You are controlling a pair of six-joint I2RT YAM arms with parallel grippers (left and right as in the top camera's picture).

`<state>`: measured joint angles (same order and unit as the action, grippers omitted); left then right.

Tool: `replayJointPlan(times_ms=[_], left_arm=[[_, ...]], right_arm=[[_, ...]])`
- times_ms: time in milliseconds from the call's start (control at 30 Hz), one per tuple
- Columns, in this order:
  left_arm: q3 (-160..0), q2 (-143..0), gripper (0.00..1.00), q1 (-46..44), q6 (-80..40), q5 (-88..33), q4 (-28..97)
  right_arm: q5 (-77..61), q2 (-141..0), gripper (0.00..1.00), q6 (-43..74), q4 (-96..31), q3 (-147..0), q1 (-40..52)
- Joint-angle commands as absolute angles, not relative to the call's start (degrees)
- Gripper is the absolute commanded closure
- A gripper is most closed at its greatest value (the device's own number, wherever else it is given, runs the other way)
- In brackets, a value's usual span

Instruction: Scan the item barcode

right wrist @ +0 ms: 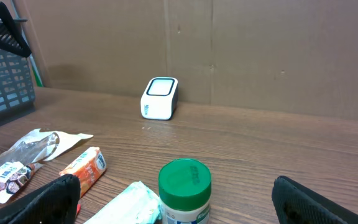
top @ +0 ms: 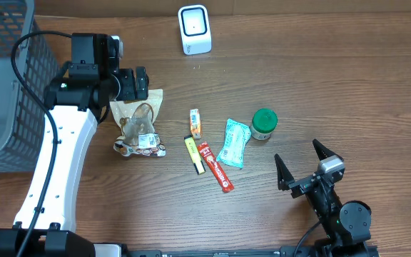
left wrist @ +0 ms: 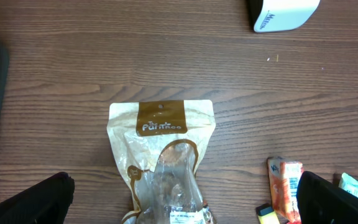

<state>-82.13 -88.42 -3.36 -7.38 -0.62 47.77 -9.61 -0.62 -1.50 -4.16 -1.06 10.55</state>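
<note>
1. The pouch [left wrist: 163, 158] lay flat on the tabletop [left wrist: 73, 74], toward its left side. Its brown header pointed at the scanner [top: 194, 29] and its clear end pointed back at the robot. A white label [left wrist: 185, 217], apparently carrying the barcode, sat face up on that near end.
2. The left claw [left wrist: 184, 200] hung directly above the pouch with its jaws wide and a finger on each side. It held nothing and, as far as could be told, touched nothing.
3. The step in hand appeared to be picking up the pouch. To do it well, the claw should drop straight down and close across the pouch near the brown header, where the film looked flatter. That would leave the label uncovered.
4. A thin, flat pouch offers little to bite on. The fingertips would probably need to reach the tabletop and pinch the film upward. Crumpling near the label could spoil the read.
5. The scanner stood well apart at the far edge, and its window seemed to face up. The label would likely have to be turned down over it.
6. An orange packet [top: 195, 122] lay near the pouch's right side, so the wide jaws should stay off it.
7. The right claw [top: 297, 153] sat wide and empty at the near right, well apart from the pouch and near a green-lidded jar [top: 264, 124].
</note>
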Motion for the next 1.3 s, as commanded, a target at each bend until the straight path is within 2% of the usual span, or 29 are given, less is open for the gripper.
replayJointPlan(times_ms=[0, 433, 667, 1033, 1267], left_arm=[[-82.5, -88.8, 0.00, -3.4, -7.7, -1.1, 47.8], [-82.5, -88.8, 0.00, -3.4, -7.7, -1.1, 47.8], [-82.5, -88.8, 0.00, -3.4, -7.7, -1.1, 47.8], [-82.5, -88.8, 0.00, -3.4, -7.7, -1.1, 47.8], [-82.5, -88.8, 0.00, -3.4, -7.7, -1.1, 47.8]], right_arm=[[-9.3, -0.2, 0.00, -1.3, -4.0, -0.5, 10.5], [-10.7, -0.2, 0.00, -1.2, -3.9, -0.5, 10.5], [-11.4, -0.4, 0.00, 5.2, -4.4, -1.4, 10.5], [-10.1, -5.0, 0.00, 5.2, -17.0, -19.4, 10.5], [-9.9, -19.6, 0.00, 5.2, -23.3, -35.9, 10.5]])
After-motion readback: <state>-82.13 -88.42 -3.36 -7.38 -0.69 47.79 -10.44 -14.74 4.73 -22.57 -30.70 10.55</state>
